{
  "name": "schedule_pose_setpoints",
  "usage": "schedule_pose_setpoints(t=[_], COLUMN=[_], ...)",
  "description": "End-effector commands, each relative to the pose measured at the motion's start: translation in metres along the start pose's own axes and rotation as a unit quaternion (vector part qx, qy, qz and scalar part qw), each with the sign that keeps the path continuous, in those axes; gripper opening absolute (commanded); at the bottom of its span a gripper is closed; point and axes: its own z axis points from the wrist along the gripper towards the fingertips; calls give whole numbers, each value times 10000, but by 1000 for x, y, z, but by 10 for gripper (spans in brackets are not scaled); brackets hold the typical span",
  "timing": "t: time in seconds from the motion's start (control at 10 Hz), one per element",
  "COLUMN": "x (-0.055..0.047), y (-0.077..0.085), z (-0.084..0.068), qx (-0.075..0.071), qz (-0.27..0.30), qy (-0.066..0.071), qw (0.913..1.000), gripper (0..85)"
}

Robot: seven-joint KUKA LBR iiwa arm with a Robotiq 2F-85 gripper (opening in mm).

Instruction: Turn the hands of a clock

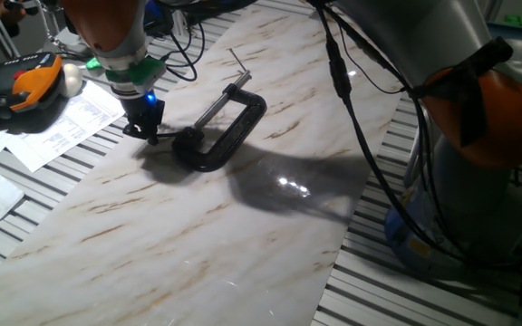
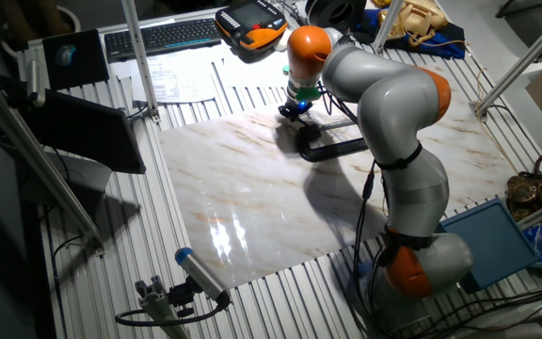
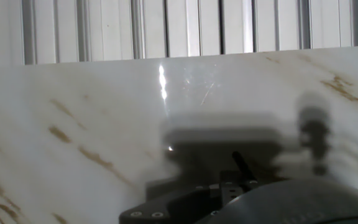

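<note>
A black C-clamp [image 1: 234, 131] lies on the marble slab [image 1: 198, 235]. The clock is the small round black hub [image 1: 188, 142] at the clamp's near-left end. It also shows in the other fixed view [image 2: 307, 137]. One thin dark hand [image 3: 241, 167] sticks up next to my fingers, and in one fixed view a hand [image 1: 165, 140] reaches from the hub toward them. My gripper [image 1: 145, 129] stands just left of the hub, low over the slab, with its fingers together. Whether it pinches the hand is unclear.
The clamp's steel screw rod [image 1: 216, 107] points toward the back, ending in a T-handle [image 1: 236, 60]. Papers [image 1: 62, 127] and an orange pendant [image 1: 25, 81] lie left of the slab. Cables [image 1: 361, 109] hang at the right beside the arm's base [image 1: 488, 136].
</note>
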Motion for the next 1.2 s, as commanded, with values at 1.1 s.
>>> schedule_pose_setpoints(t=[1.1], x=[-18], y=[-19], z=[-5], qx=[-30], qz=[-132], qy=[18], qw=[9999], gripper=[0])
